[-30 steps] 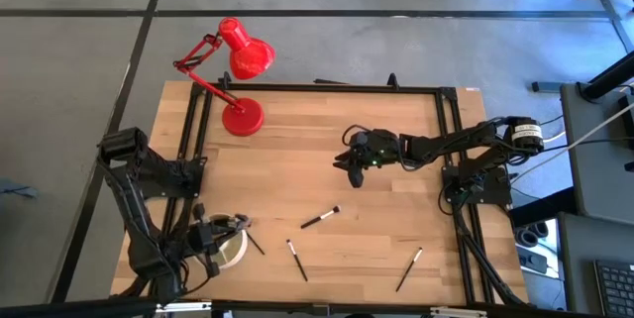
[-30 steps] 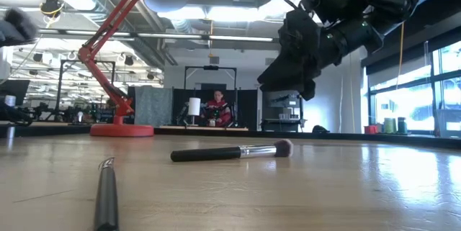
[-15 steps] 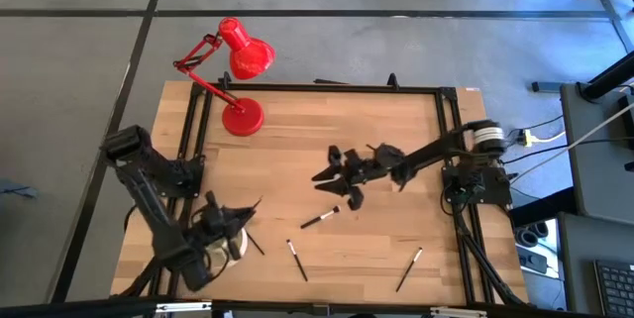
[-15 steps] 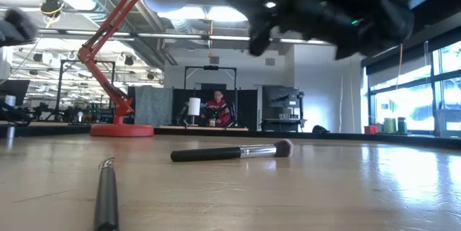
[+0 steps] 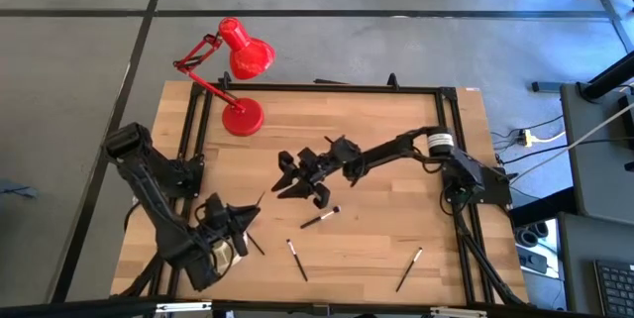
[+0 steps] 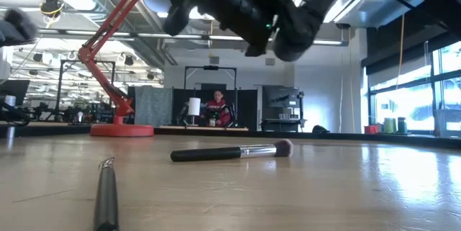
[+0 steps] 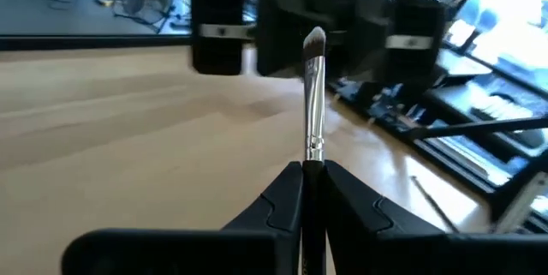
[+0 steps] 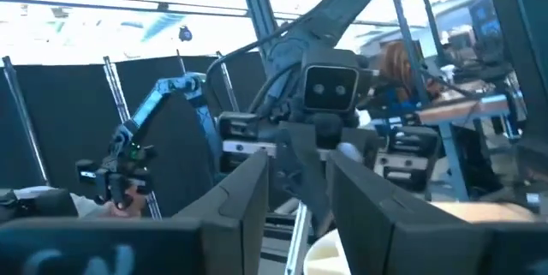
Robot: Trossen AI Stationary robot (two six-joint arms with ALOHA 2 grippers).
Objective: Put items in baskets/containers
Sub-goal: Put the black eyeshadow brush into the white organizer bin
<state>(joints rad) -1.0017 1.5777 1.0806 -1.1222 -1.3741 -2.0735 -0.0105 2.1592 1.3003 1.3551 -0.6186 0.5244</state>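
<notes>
The left gripper [image 7: 312, 191] clamps a makeup brush [image 7: 313, 95] high over the table, its fingers out past the edge of the cream dish [image 5: 234, 251]. The right gripper [image 5: 295, 176], empty with fingers apparently parted, hangs well apart from that dish.

From above, the left gripper [image 5: 236, 221] covers most of the dish [image 5: 236, 250], so I can't see its compartments. My left wrist view blurs the right gripper [image 7: 312, 31] behind the held brush [image 7: 313, 95]. The low view crops that gripper at the top. The brush's handle end runs off frame.
</notes>
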